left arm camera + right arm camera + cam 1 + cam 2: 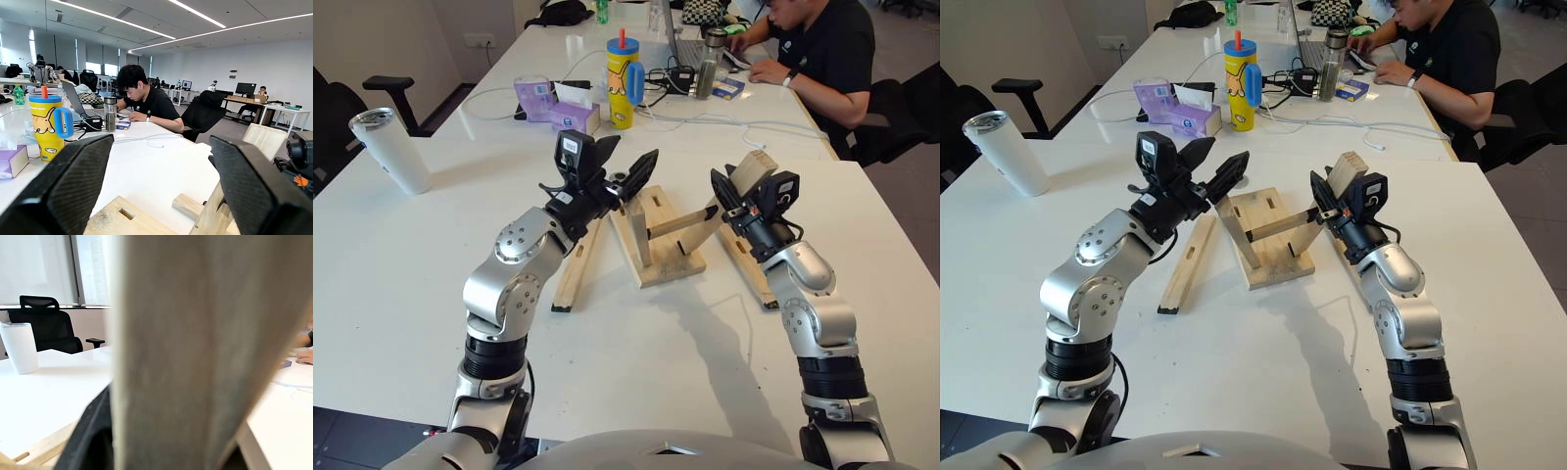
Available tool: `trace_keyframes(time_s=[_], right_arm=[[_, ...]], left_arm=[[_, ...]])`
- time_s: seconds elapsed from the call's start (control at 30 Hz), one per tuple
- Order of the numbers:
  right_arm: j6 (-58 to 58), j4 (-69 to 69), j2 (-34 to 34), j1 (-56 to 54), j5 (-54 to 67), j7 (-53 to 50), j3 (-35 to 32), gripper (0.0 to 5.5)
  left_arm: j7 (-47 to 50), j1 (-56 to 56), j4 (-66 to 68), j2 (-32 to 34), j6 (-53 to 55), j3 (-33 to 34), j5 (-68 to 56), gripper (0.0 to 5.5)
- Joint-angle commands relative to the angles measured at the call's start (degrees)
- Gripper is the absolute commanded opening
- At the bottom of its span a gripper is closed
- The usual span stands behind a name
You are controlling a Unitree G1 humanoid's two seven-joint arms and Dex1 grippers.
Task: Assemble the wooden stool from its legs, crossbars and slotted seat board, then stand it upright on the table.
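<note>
The slotted seat board lies flat mid-table. A wooden leg stands upright in it, and a crossbar runs from that leg to a second leg. My right gripper is shut on this second leg, which leans tilted with its lower end on the board's right side and looms close in the right wrist view. My left gripper hovers open above the board's far left corner, its dark pads wide apart. A loose wooden bar lies left of the board. Another bar lies under my right arm.
A white tumbler stands at the far left. A yellow cup, a purple tissue box and cables sit beyond the board. A person works at a laptop on the far table. Bare table spreads left and in front.
</note>
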Motion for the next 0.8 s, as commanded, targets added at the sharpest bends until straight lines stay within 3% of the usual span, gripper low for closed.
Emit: trace_keyframes(time_s=[0.03, 0.1, 0.13, 0.37, 0.53, 0.8], right_arm=[[11.3, 12.0, -6.9, 9.6, -12.6, 3.6, 12.1, 1.13], [13.9, 14.0, -8.1, 9.5, -12.4, 4.0, 13.7, 1.16], [14.9, 14.8, -8.6, 9.3, -12.3, 4.3, 14.4, 1.56], [16.4, 15.5, -9.9, 9.5, -11.2, 5.1, 16.1, 2.75], [10.1, 13.2, -6.3, 6.0, -10.5, -0.1, 11.6, 2.75], [11.9, 3.1, -1.0, -1.2, -4.6, -6.9, 2.0, 2.75]], left_arm=[[1.2, -3.7, 2.4, -1.5, -1.2, 0.2, 1.0, 3.61], [1.3, -4.2, 3.0, -1.7, -1.6, 0.2, 1.0, 3.61], [1.4, -4.4, 3.1, -1.8, -1.7, 0.3, 1.1, 3.61], [2.0, -4.8, 3.8, -1.8, -2.3, 0.7, 1.2, 3.61], [2.3, -4.6, 4.2, -1.7, -2.6, 0.9, 1.3, 3.61], [2.7, -4.7, 4.8, -1.8, -3.3, 1.3, 2.1, 3.61]])
